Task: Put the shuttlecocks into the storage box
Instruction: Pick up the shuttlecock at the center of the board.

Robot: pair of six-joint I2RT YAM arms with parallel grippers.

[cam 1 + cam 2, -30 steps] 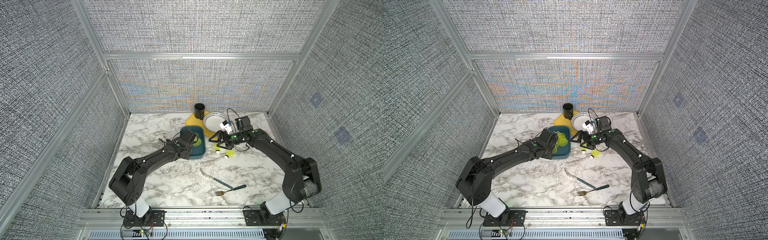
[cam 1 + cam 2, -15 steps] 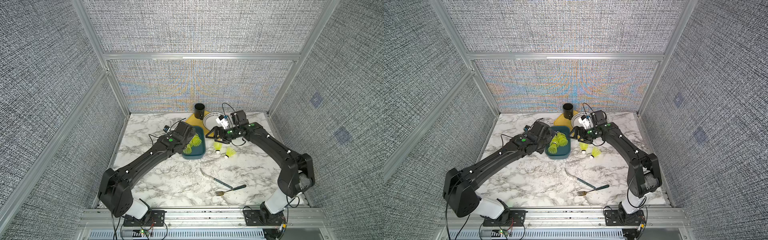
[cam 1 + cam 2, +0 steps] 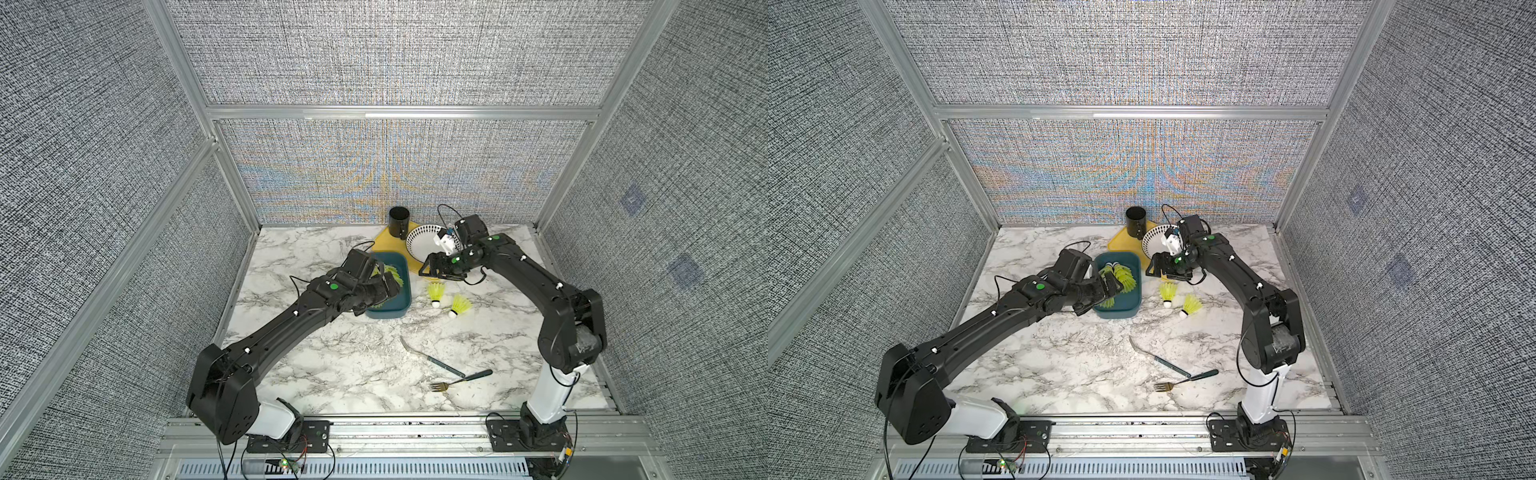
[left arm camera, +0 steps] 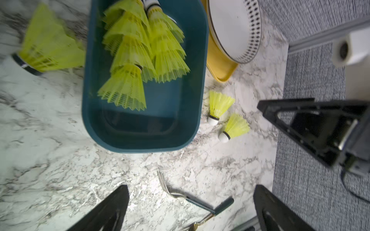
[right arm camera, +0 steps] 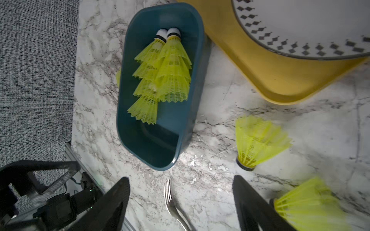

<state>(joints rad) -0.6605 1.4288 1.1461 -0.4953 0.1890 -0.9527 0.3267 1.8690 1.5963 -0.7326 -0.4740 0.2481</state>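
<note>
In a top view we see the storage box [image 3: 388, 313] mid-table, the left gripper [image 3: 390, 289] reaching over it from the left. Two loose shuttlecocks [image 3: 435, 293] lie on the marble table [image 3: 332, 374] just right of the box, with the right gripper [image 3: 432, 270] near their far side. From the left wrist, the left gripper [image 4: 191, 188] is spread wide and empty, and nested shuttlecocks [image 4: 130, 52] fill the box's far end. From the right wrist, the right gripper's [image 5: 181, 179] jaws stand apart, holding nothing.

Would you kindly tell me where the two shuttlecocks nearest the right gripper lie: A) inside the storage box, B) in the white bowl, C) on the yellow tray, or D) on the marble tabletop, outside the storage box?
D: one shuttlecock and the other shuttlecock both rest on the bare marble tabletop, clear of the storage box wall.
</note>
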